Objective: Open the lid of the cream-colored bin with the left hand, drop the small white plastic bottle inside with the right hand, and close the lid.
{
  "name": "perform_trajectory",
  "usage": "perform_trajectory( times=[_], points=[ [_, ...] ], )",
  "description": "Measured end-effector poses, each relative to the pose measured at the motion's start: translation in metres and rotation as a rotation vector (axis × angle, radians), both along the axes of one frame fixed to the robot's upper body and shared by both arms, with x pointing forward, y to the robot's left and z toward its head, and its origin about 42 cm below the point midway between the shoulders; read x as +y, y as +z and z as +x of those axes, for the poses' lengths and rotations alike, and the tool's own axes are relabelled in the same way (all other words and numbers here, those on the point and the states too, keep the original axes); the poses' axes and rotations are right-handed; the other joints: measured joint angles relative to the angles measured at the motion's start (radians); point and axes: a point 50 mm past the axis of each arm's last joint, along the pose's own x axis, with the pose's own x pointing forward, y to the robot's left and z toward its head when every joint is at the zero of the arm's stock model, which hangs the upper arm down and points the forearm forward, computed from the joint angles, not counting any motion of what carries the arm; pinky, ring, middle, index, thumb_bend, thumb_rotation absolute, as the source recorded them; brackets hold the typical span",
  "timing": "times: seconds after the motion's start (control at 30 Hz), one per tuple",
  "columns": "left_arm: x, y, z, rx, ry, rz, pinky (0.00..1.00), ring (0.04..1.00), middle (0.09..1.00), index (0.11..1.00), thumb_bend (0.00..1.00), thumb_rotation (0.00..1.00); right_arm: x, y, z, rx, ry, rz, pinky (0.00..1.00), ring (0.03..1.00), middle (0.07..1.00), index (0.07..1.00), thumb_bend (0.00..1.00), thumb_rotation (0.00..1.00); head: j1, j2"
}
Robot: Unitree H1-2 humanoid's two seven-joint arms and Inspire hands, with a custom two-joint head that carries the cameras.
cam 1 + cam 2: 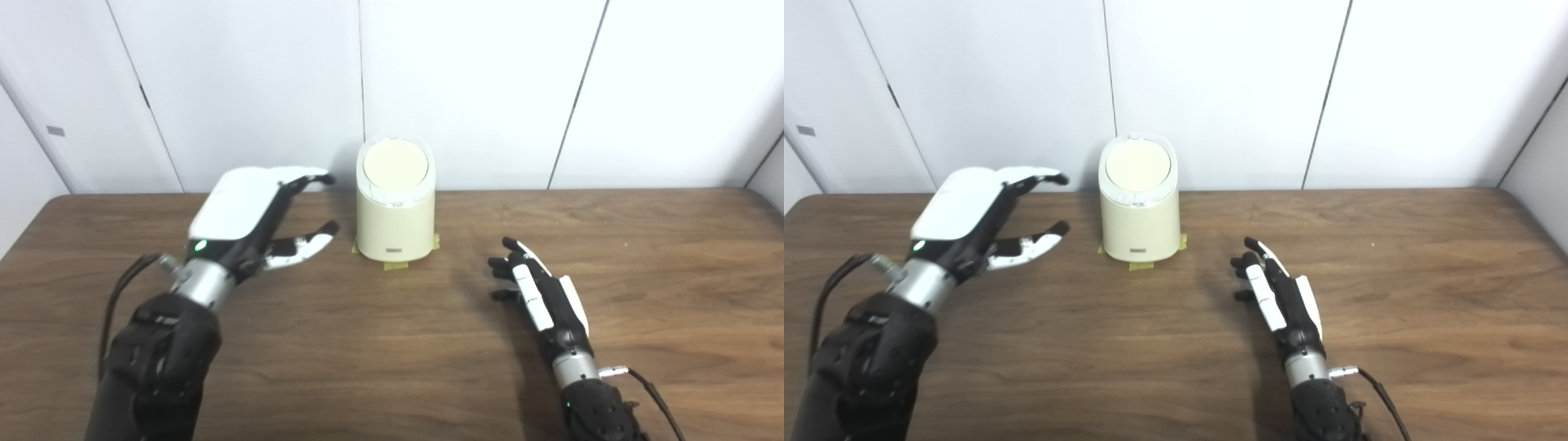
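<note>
— Where's the bin?
— I see the cream bin [395, 211] upright at the surface's [392, 343] far edge, lid [395, 164] shut.
— Hands?
— My left hand [245, 211] hovers just left of it, fingers spread, empty. My right hand [542, 291] sits low, open, holding nothing.

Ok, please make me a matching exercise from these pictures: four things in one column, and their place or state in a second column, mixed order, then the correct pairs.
Things:
1. left hand
2. right hand
3. bin lid
4. yellow tape

Place or state:
A. closed, on top of the cream-colored bin
B. open, raised above the wooden table, left of the bin
C. under the foot of the bin
D. open, low at the table, right of the bin

Pairs: 1-B, 2-D, 3-A, 4-C
</note>
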Motion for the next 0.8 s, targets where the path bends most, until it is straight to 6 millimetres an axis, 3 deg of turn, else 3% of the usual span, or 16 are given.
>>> perform_trajectory(
  times=[0.1,0.2,0.33,0.53,0.8],
  points=[
    [0.004,-0.023,-0.012,0.103,0.028,-0.143,0.74,0.847,0.858,0.839,0.33,0.38,-0.002,0.002,0.0,-0.003,0.011,0.005,0.64,0.768,0.775,0.84,0.52,0.96,0.0,0.0],
    [0.006,-0.04,-0.022,0.182,0.028,-0.254,0.75,0.845,0.864,0.85,0.32,0.42,-0.003,0.004,-0.003,-0.006,0.02,0.006,0.64,0.764,0.775,0.832,0.52,0.96,0.0,-0.002],
    [0.011,-0.05,-0.03,0.207,0.039,-0.412,0.81,0.865,0.872,0.873,0.32,0.51,-0.006,0.006,-0.008,-0.016,0.004,0.002,0.62,0.751,0.769,0.821,0.53,0.96,-0.006,-0.003],
    [0.007,-0.065,-0.036,0.291,0.047,-0.66,0.89,0.902,0.888,0.902,0.27,0.7,-0.005,0.02,-0.013,-0.069,-0.013,0.072,0.69,0.779,0.793,0.836,0.5,0.91,-0.008,-0.003],
    [0.008,-0.083,-0.031,0.334,0.044,-0.843,0.89,0.897,0.895,0.907,0.33,0.76,-0.003,0.028,-0.018,-0.087,-0.019,0.179,0.78,0.87,0.882,0.873,0.53,0.91,-0.02,-0.003]
  ],
)
